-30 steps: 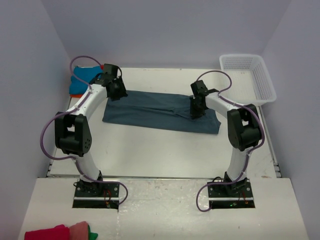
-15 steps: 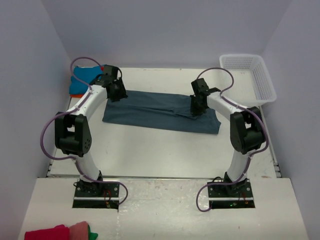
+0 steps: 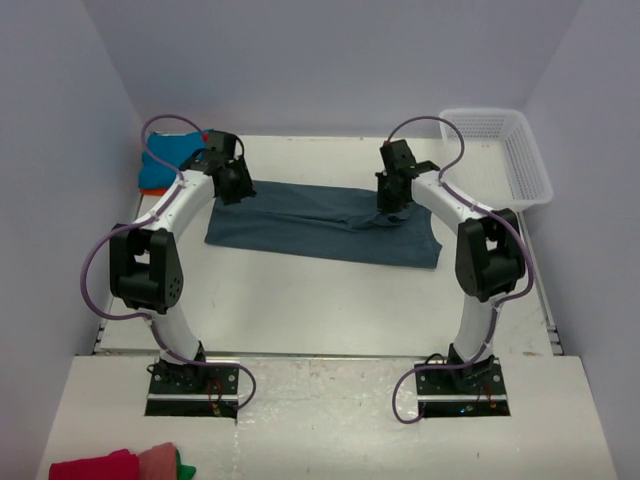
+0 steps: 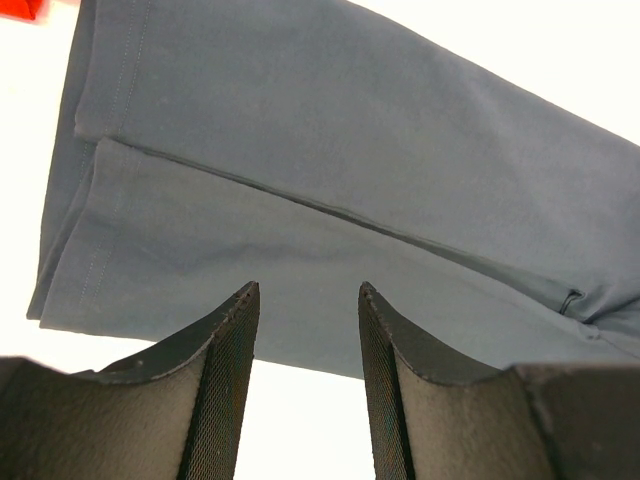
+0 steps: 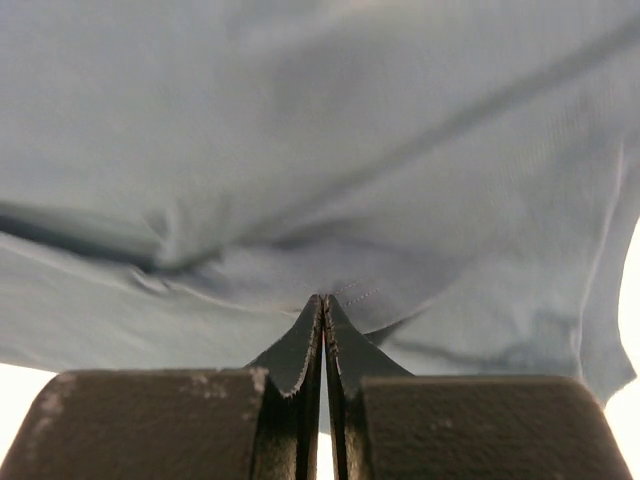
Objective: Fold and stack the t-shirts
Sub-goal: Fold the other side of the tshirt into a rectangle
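The slate-blue t-shirt [image 3: 310, 225] is seen laid out as a long, folded band across the middle of the white table [image 3: 300, 300], its length running left to right. At its right end, the right gripper [image 5: 322, 300] is pressed tightly together and a small fold of the shirt's cloth is pinched at the tips, with wrinkles drawn in toward the grip. Over the shirt's left end, the left gripper [image 4: 305, 290] is held with its 2 fingers spread apart, nothing between them, a seam line visible on the fabric beneath. By the far left wall, a turquoise t-shirt [image 3: 165, 152] is stacked on an orange t-shirt [image 3: 152, 188], apart from the blue one. At the far right corner, a white mesh basket [image 3: 530, 170] is set. Red and pink cloth [image 3: 110, 465] is glimpsed on the near ledge.
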Motion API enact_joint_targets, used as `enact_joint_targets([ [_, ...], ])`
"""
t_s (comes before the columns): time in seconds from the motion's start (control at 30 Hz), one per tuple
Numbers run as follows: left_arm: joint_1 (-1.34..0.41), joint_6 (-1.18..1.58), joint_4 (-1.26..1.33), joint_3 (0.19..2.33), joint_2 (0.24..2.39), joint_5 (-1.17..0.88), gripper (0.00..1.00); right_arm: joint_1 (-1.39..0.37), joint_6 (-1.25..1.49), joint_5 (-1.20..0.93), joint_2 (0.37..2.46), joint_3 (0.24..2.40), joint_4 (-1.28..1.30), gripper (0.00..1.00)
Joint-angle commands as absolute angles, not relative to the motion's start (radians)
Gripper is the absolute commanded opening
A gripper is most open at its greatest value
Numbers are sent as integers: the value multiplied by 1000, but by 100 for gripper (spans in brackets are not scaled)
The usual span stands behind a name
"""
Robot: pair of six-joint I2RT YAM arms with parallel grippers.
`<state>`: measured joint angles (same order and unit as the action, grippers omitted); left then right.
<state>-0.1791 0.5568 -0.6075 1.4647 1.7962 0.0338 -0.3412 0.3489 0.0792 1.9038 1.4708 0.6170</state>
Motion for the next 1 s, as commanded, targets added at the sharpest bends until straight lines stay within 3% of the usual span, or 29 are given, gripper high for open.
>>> enact_joint_targets([
  [0.0, -183, 542, -587, 1460, 1758, 40, 46, -342, 293, 45, 1960, 1603, 632, 0],
  [0.13, -183, 532, -592, 1460, 1763, 57, 46, -342, 238, 6, 2113, 1756, 646, 0],
  [0.23, -183, 535, -604, 1465, 1778, 67, 46, -330, 195, -78, 2340, 2087, 738, 0],
  [0.27, -183, 538, -601, 1462, 1778, 71, 46, -327, 186, -96, 2399, 2312, 771, 19],
  [0.33, -183, 548, -594, 1454, 1782, 48, 46, -328, 157, -95, 2474, 2471, 847, 30],
  [0.37, -184, 545, -595, 1453, 1782, 41, 46, -328, 141, -91, 2448, 2477, 848, 57],
  [0.4, -186, 546, -598, 1448, 1775, 55, 46, -328, 129, -83, 2392, 2389, 727, 68],
  [0.43, -187, 552, -583, 1421, 1751, 69, 46, -328, 117, -42, 2316, 2171, 644, 92],
  [0.47, -187, 552, -566, 1404, 1738, 90, 47, -327, 107, -49, 2178, 2098, 574, 99],
  [0.53, -187, 555, -548, 1390, 1721, 101, 47, -327, 135, -37, 2084, 1986, 529, 99],
  [0.6, -189, 554, -552, 1399, 1720, 101, 47, -331, 184, -12, 1990, 1936, 575, 99],
  [0.73, -199, 525, -558, 1405, 1721, 107, 47, -351, 238, 52, 1810, 1636, 531, 99],
  [0.8, -199, 519, -601, 1429, 1745, 126, 47, -357, 281, 83, 1724, 1497, 508, 90],
  [0.83, -198, 520, -621, 1440, 1755, 159, 46, -356, 291, 83, 1701, 1458, 505, 73],
  [0.9, -195, 528, -637, 1447, 1767, 181, 44, -359, 333, 75, 1646, 1364, 506, 3],
  [0.97, -187, 538, -623, 1447, 1775, 181, 20, -370, 348, 8, 1618, 1304, 482, 0],
])
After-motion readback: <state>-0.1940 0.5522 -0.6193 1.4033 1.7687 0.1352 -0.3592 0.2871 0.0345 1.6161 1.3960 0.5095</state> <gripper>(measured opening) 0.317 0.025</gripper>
